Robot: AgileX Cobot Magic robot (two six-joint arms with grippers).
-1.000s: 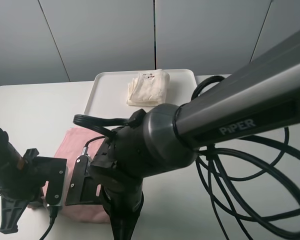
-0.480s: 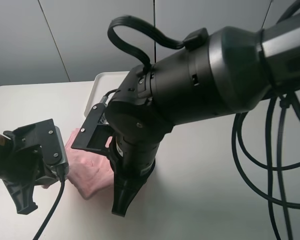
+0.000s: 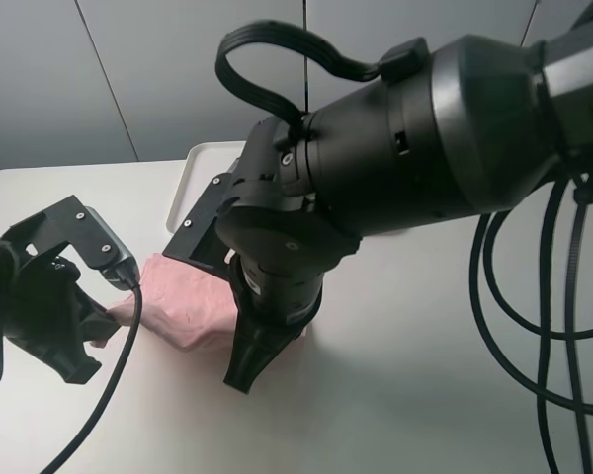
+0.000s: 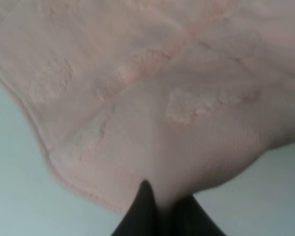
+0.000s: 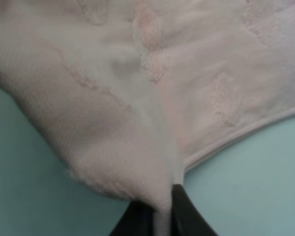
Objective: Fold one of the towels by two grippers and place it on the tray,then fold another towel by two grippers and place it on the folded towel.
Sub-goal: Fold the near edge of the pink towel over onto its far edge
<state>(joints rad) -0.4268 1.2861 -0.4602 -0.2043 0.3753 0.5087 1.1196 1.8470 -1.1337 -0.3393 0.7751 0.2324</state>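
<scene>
- ok so the left gripper point(image 4: 162, 217) is clamped down on an edge of the pink towel point(image 3: 183, 314). In its wrist view the cloth comes straight out from between the two black fingertips.
- same deal with the right gripper point(image 5: 161, 216): jaws pinched tight on a fold of the same towel, with the hem running off to one side.
- the pink towel sits on the near-left part of the table point(image 3: 395, 420), strung between the two grippers as a low, rumpled bundle. It's nearer than the tray point(image 3: 192, 174) and not on it. I can't tell if it's fully lifted or still dragging on the tabletop.
- vs a second ago: back then the towel was spread out flatter at the near edge, mostly hidden under both arms. Half a second ago it was already strung between the two grippers. Now it's about as wide, left to right, but held higher, and sits a bit farther from the near edge.
- the right arm point(image 3: 425, 148) has swung up and across. A second ago the cream towel was in plain sight, folded on the tray at the far side. Now the arm hides it, and only the tray's left corner shows.
- the left gripper has tilted and come up a little since half a second ago.
</scene>
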